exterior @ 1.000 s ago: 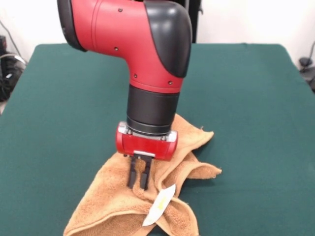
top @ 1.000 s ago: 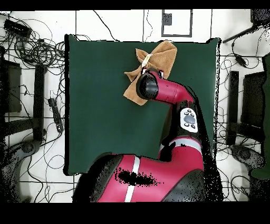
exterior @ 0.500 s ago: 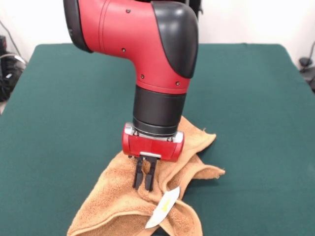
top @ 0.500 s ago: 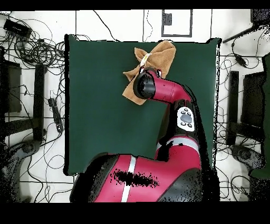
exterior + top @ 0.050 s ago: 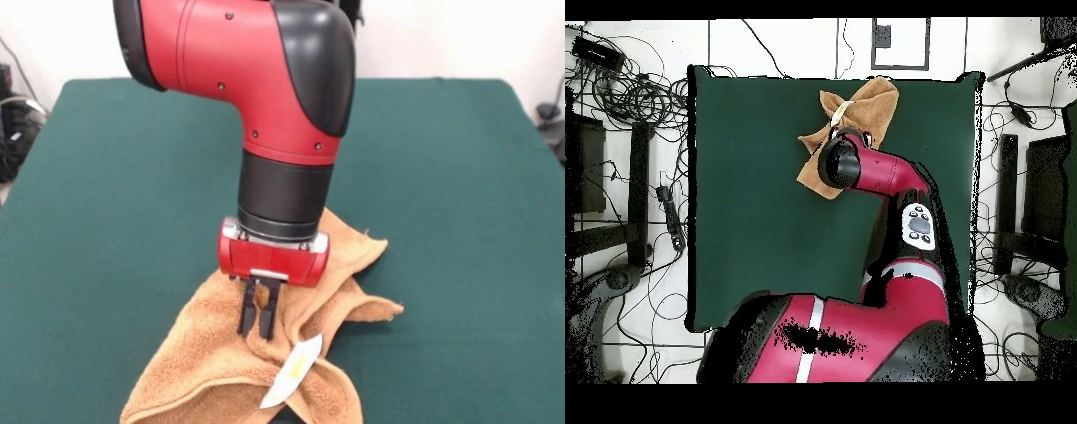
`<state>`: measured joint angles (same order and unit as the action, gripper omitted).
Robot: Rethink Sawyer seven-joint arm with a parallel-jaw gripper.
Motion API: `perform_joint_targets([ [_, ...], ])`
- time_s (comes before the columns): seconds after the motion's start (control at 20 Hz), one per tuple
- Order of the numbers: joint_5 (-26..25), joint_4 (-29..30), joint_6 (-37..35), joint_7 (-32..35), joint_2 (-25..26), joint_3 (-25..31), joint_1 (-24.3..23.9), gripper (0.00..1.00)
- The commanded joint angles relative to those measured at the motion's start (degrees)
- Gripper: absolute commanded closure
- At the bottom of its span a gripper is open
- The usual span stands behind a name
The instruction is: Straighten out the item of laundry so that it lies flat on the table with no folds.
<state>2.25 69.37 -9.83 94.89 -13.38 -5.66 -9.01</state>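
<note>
The item of laundry (image 5: 190, 367), an orange-tan towel, lies crumpled with several folds near the front edge of the green table (image 5: 106, 177). Its white tag (image 5: 291, 375) sticks out at the front. My gripper (image 5: 257, 329) points down at a slant into the middle of the towel, with its fingers pressed close together and a ridge of cloth pinched between them. In the overhead view the towel (image 5: 870, 105) sits by the table's (image 5: 745, 200) top edge. There the arm's wrist (image 5: 840, 165) covers the gripper and part of the cloth.
The arm's red and black elbow (image 5: 256, 71) looms over the table's middle in the front view. Cables and stands (image 5: 625, 120) lie on the floor around the table in the overhead view.
Over the last second the gripper shifted slightly to the right in the front view and its fingers drew together on the cloth. Since half a second ago almost nothing has moved.
</note>
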Motion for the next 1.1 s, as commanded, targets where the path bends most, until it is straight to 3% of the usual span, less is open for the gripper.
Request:
perform_joint_targets([
  [0.05, -2.7, 12.5, -9.0, 2.7, -7.9, 6.3, -1.0, 1.0],
  [0.5, -5.9, 13.8, -14.6, -5.4, -11.5, 11.0, -7.9, 1.0],
  [0.75, -8.4, 13.8, -17.5, -6.4, -13.5, 12.6, -10.4, 1.0],
  [0.9, -9.7, 11.3, -21.5, -4.7, -14.4, 10.5, -7.9, 1.0],
  [1.0, -9.2, 15.9, -17.4, -2.7, -14.6, 14.1, -11.0, 1.0],
  [1.1, -10.8, 13.5, -21.2, 0.2, -16.5, 9.1, -5.7, 1.0],
])
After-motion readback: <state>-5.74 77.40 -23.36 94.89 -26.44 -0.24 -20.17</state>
